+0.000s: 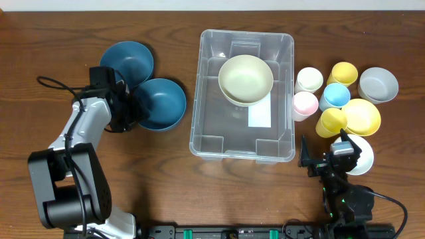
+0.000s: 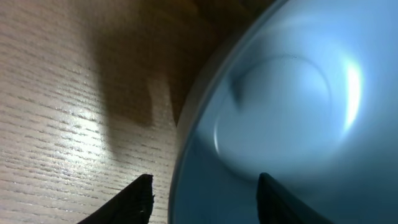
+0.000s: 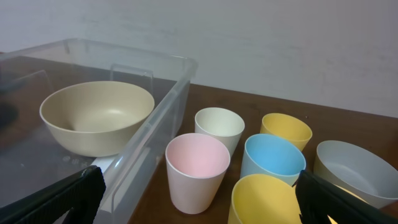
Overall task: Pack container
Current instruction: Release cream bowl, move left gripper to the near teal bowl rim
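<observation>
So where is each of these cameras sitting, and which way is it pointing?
Overhead: above the table, looking straight down at the container and cups; the left arm and right arm show.
Left wrist: on the left arm, close against a blue bowl; two dark fingertips straddle its rim.
Right wrist: on the right arm, low, facing over the cups toward the container; fingertips in both lower corners.
Shared: overhead and right wrist both show the cream bowl inside the container.
</observation>
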Controlling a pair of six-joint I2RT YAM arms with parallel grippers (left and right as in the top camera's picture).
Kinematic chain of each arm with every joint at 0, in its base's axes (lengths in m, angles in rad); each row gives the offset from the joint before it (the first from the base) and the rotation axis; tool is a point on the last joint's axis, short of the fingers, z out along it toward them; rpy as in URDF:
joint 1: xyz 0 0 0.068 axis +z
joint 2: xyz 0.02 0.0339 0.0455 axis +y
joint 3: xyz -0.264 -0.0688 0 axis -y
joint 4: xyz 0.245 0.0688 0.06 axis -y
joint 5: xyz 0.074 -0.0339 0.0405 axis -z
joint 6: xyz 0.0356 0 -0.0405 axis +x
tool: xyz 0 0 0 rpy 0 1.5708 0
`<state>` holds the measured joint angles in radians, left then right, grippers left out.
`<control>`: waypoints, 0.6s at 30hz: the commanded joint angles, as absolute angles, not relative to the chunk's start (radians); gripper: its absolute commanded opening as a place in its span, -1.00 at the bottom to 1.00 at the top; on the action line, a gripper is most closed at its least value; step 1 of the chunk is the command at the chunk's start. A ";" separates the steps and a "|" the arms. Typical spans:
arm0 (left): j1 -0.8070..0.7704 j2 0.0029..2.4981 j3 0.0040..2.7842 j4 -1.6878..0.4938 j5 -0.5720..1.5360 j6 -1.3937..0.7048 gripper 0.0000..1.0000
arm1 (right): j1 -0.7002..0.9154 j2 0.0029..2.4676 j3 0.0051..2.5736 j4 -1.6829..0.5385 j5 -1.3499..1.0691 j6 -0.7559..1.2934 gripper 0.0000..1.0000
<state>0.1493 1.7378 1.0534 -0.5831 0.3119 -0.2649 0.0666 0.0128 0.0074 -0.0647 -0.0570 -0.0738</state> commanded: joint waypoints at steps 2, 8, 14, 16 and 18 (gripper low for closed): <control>0.149 1.740 1.037 -0.586 0.320 -0.250 -0.10 | 0.059 0.009 0.006 -0.068 -0.064 -0.084 0.98; 0.150 1.740 1.037 -0.589 0.321 -0.247 -0.52 | 0.059 0.009 0.006 -0.068 -0.064 -0.084 0.99; 0.150 1.740 1.037 -0.597 0.321 -0.244 -0.88 | 0.059 0.009 0.006 -0.068 -0.064 -0.084 0.98; 0.150 1.740 1.037 -0.600 0.321 -0.244 -0.88 | 0.059 0.009 0.006 -0.068 -0.064 -0.084 0.98; 0.150 1.739 1.037 -0.604 0.321 -0.244 -0.88 | 0.059 0.009 0.006 -0.068 -0.064 -0.084 0.99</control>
